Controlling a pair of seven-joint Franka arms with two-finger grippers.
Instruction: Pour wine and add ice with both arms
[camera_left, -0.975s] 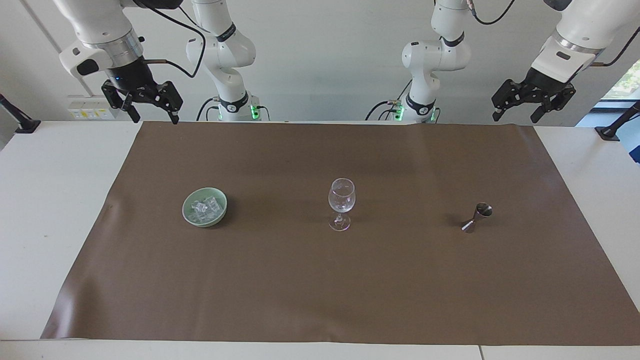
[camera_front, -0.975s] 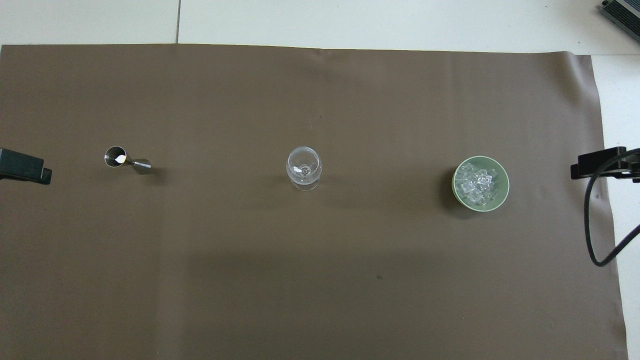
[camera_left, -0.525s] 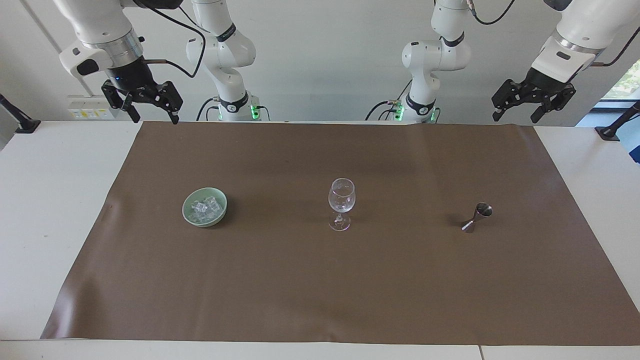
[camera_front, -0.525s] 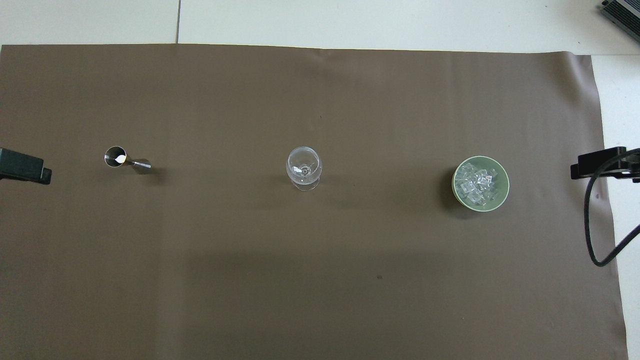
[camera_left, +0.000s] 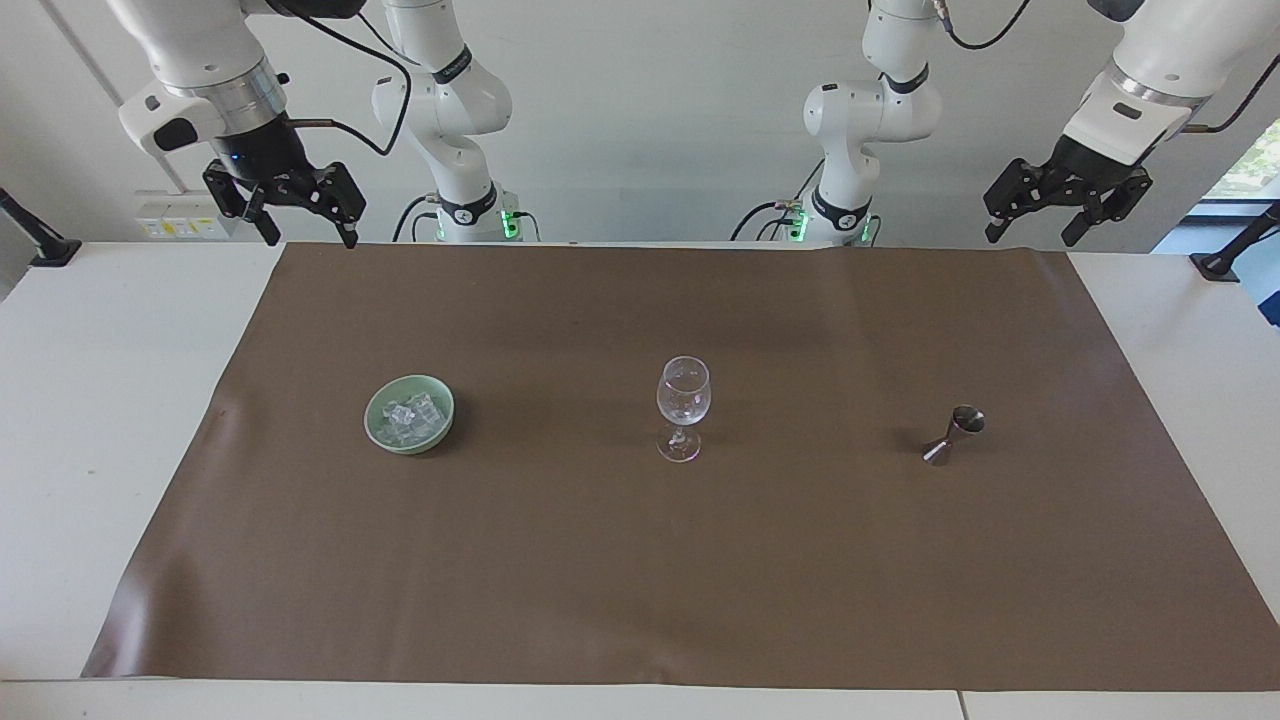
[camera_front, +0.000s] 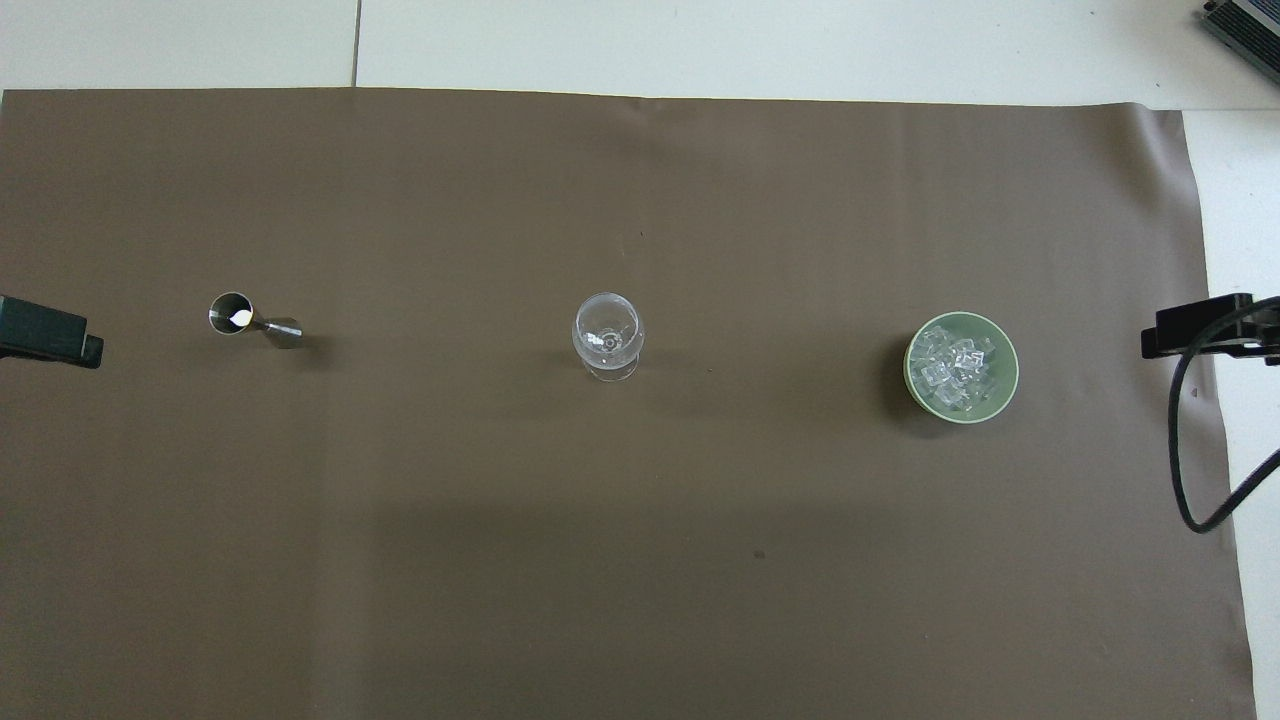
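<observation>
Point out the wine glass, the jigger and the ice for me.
wine glass (camera_left: 684, 392), facing view, on its bowl.
jigger (camera_left: 954, 434), facing view, on its narrow waist.
ice (camera_front: 957, 366), overhead view, on the cubes heaped in the bowl.

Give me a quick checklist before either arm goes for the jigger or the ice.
1. Wine glass upright, mid-mat: ok.
2. Glass empty of wine: ok.
3. Ice in the green bowl, toward the right arm's end: ok.
4. Jigger standing upright, toward the left arm's end: ok; contents: cannot tell.
5. Left gripper open, holding nothing, raised near the robots' edge: ok.
6. Right gripper open, holding nothing, raised likewise: ok.
</observation>
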